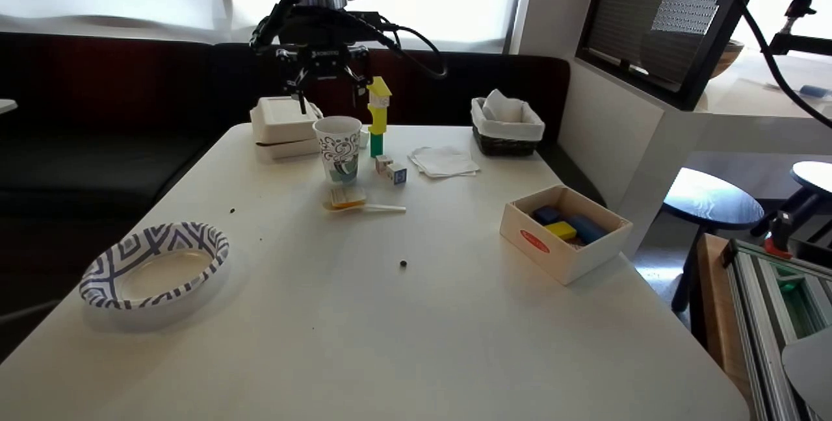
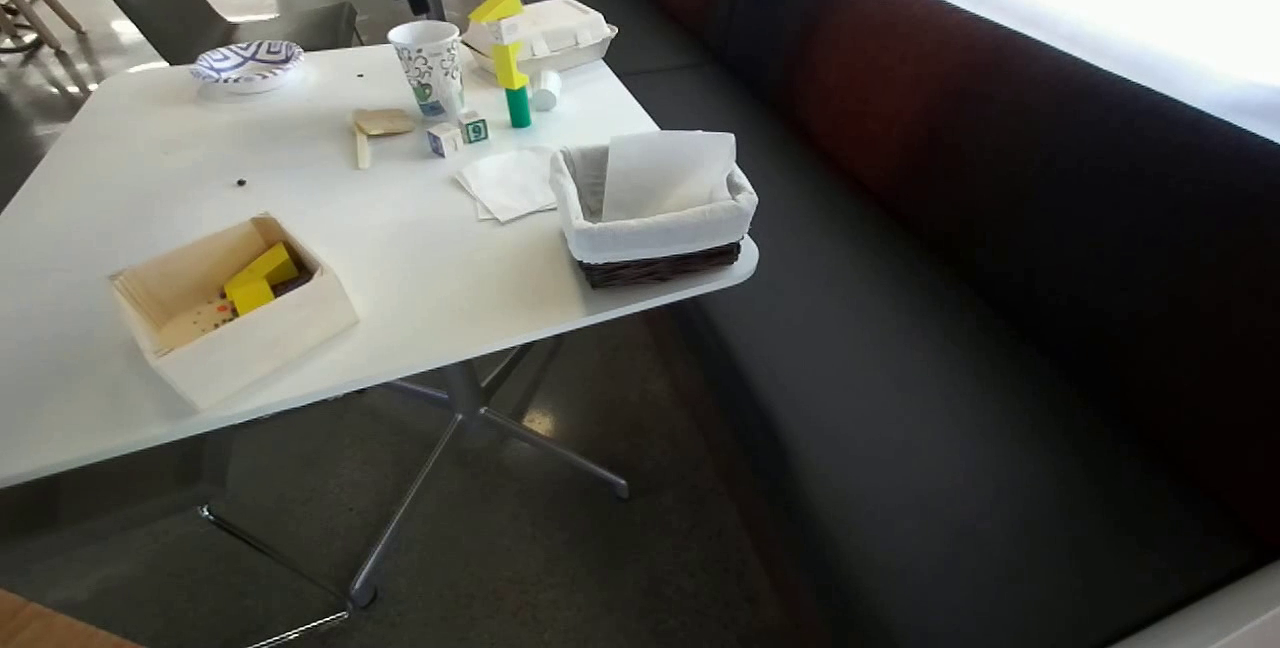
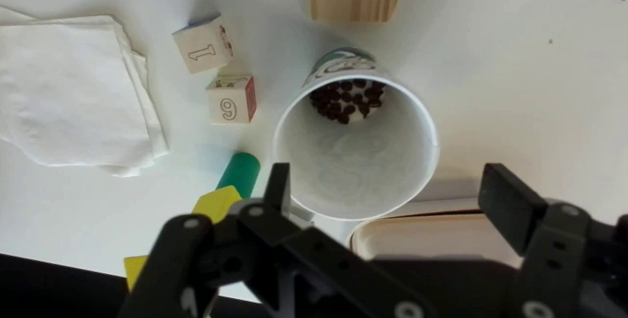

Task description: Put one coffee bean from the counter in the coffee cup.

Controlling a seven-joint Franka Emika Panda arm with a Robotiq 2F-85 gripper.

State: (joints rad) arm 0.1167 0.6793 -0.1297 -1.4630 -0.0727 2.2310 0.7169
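A dark bench [image 2: 860, 378] flanks the white counter [image 1: 416, 336].

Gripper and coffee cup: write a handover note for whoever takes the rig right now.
Gripper: open, holding nothing, raised above the coffee cup.
Cup: upright on the counter, coffee beans at its bottom.
On the counter: a loose bean; another bean near the patterned bowl.
Done: cannot tell whether the job's bean is among those inside.
Left: if not, pick one loose bean and drop it in; otherwise, probably back away.
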